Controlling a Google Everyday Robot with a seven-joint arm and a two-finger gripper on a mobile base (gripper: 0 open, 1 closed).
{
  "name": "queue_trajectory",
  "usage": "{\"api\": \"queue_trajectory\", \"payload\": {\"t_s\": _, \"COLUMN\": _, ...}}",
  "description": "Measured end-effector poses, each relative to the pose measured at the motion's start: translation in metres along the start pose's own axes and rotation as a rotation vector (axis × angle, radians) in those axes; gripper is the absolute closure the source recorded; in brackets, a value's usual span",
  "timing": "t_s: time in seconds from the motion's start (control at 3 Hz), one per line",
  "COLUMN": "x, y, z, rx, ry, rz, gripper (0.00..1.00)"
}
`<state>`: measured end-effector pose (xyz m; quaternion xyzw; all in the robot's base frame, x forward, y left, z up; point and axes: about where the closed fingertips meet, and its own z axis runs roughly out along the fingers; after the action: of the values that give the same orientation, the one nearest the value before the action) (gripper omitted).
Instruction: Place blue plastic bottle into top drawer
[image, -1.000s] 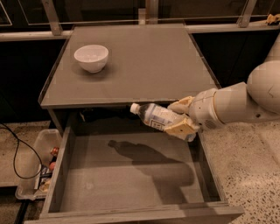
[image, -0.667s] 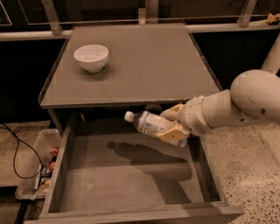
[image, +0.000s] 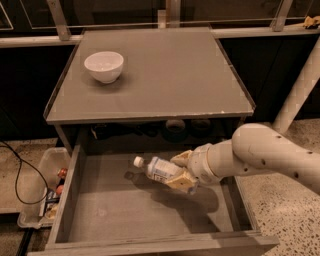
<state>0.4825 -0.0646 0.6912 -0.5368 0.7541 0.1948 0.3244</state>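
Note:
The blue plastic bottle (image: 156, 169) is a small clear bottle with a white cap pointing left and lies nearly level. My gripper (image: 181, 171) is shut on the bottle's base end and holds it inside the open top drawer (image: 120, 220), low over the drawer's bottom near its back. The bottle's shadow falls on the drawer floor just beneath it. My white arm (image: 265, 155) reaches in from the right over the drawer's right wall.
A white bowl (image: 104, 66) stands at the back left of the grey tabletop (image: 165, 75). A plastic bin (image: 42, 187) with small items and a black cable (image: 17, 175) lie on the floor at the left. A white post (image: 300, 87) stands at the right.
My gripper has moved down and to the left with the bottle, from just below the tabletop's edge into the drawer.

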Motion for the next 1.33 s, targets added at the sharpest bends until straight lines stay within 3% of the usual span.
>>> {"api": "queue_trajectory", "payload": {"t_s": 0.33, "x": 0.016, "y": 0.013, "z": 0.028, "rx": 0.065, "ry": 0.008, "rz": -0.027, "gripper": 1.00}}
{"api": "queue_trajectory", "payload": {"t_s": 0.67, "x": 0.023, "y": 0.001, "z": 0.044, "rx": 0.130, "ry": -0.017, "rz": -0.042, "gripper": 1.00}}
{"api": "queue_trajectory", "payload": {"t_s": 1.33, "x": 0.024, "y": -0.011, "z": 0.056, "rx": 0.147, "ry": -0.043, "rz": -0.046, "gripper": 0.58}}
